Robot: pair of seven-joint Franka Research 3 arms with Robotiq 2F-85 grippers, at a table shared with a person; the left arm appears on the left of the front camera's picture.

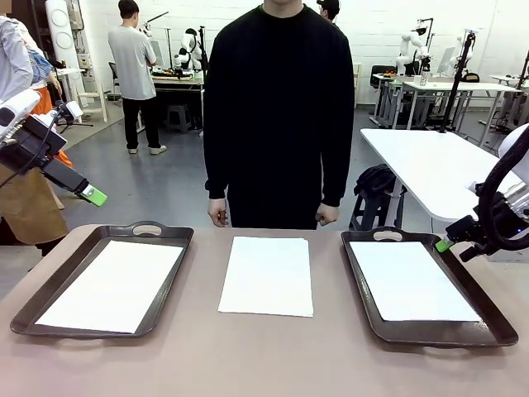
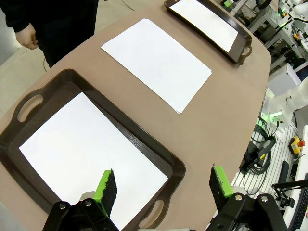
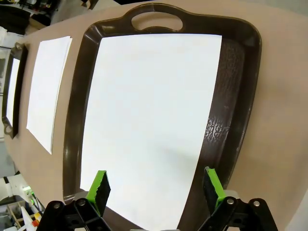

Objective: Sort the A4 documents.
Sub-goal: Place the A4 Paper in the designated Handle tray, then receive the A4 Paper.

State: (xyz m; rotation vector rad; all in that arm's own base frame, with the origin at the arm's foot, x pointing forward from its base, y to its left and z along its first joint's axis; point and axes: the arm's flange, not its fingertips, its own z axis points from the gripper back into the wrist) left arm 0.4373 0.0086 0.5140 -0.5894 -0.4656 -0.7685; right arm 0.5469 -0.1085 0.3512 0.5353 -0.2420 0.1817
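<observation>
Three lots of white A4 documents lie on the brown table. One sheet [image 1: 111, 285] rests in the left dark tray [image 1: 50, 289], a small stack [image 1: 267, 275] lies bare in the middle, and one sheet [image 1: 411, 281] rests in the right dark tray [image 1: 488, 318]. My left gripper [image 1: 97, 196] hangs open, high off the table's left side; in its wrist view it [image 2: 163, 185] hovers above the left tray's sheet [image 2: 86, 154]. My right gripper [image 1: 444, 244] is open beside the right tray's far corner, and from its wrist it [image 3: 155, 187] looks down on that sheet [image 3: 149, 120]. Neither holds anything.
A person in black stands at the far edge, hands [image 1: 218, 212] down at their sides. Bare tabletop [image 1: 198, 331] runs between the trays and along the near edge. A white table [image 1: 430, 165] stands behind on the right.
</observation>
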